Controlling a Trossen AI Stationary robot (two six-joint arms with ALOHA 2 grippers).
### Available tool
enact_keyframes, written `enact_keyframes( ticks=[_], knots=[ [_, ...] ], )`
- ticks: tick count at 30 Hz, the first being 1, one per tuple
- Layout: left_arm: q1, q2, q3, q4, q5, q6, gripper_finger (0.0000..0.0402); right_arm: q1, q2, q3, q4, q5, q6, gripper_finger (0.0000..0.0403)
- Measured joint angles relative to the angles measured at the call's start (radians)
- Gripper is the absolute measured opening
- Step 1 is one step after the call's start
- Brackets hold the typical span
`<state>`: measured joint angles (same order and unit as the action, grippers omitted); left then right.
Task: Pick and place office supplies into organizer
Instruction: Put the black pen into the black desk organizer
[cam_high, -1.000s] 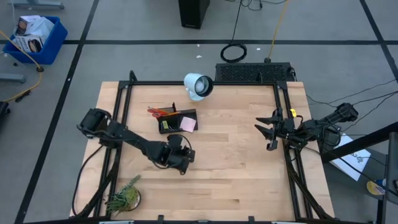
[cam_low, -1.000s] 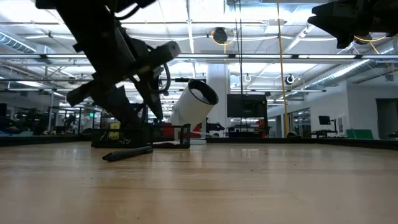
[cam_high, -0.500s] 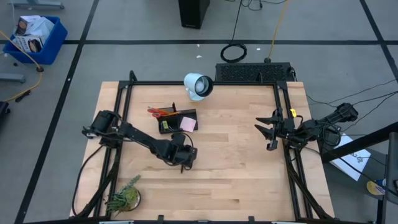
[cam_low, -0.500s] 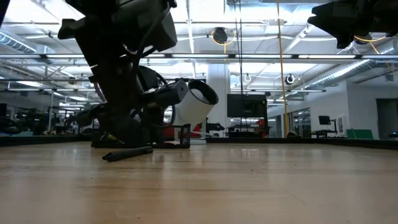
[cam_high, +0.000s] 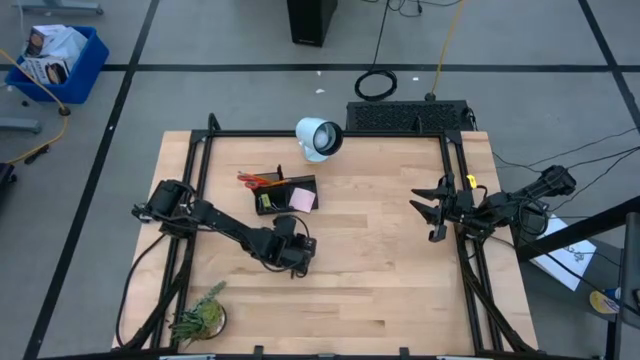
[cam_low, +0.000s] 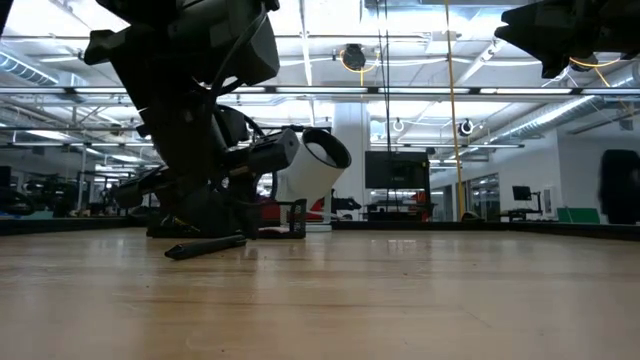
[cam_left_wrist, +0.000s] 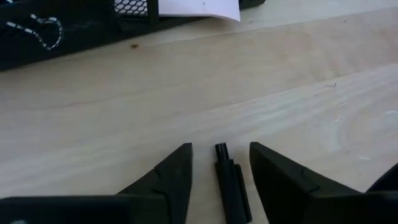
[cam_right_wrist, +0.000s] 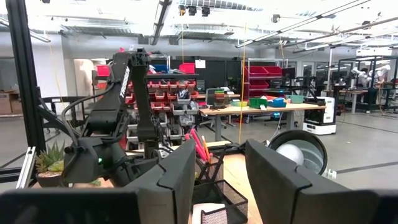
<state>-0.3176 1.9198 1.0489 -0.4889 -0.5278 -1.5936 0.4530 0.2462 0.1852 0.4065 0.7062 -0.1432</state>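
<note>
One black organizer (cam_high: 285, 192), holding one pink sticky-note pad (cam_high: 303, 199), a pair of red-handled scissors and a small bunch of orange pencils (cam_high: 256, 180), exact number unclear. One black pen (cam_left_wrist: 231, 186) loose on the counter (cam_high: 380, 280). One white cylinder (cam_high: 318, 138). One green plant (cam_high: 200, 316). Two arms.

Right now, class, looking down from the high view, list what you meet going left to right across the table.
Green plant → left end effector low over the black pen → white cylindrical lamp-like object → right end effector, open, waiting at the table's right edge.
</note>
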Motion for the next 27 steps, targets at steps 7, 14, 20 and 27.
enact_keyframes(
  ticks=[7, 14, 20, 27],
  knots=[
    [-0.017, 0.001, -0.001, -0.010, 0.012, -0.037, 0.0108, 0.000, 0.000, 0.000, 0.000, 0.000, 0.000, 0.0130],
    [-0.019, 0.001, -0.001, -0.007, 0.037, -0.039, 0.0073, 0.000, 0.000, 0.000, 0.000, 0.000, 0.000, 0.0130],
    [-0.020, 0.002, -0.001, -0.008, 0.040, -0.039, 0.0041, 0.000, 0.000, 0.000, 0.000, 0.000, 0.000, 0.0130],
    [-0.055, -0.026, -0.003, 0.000, 0.022, 0.052, 0.0032, 0.000, 0.000, 0.000, 0.000, 0.000, 0.000, 0.0130]
  ],
)
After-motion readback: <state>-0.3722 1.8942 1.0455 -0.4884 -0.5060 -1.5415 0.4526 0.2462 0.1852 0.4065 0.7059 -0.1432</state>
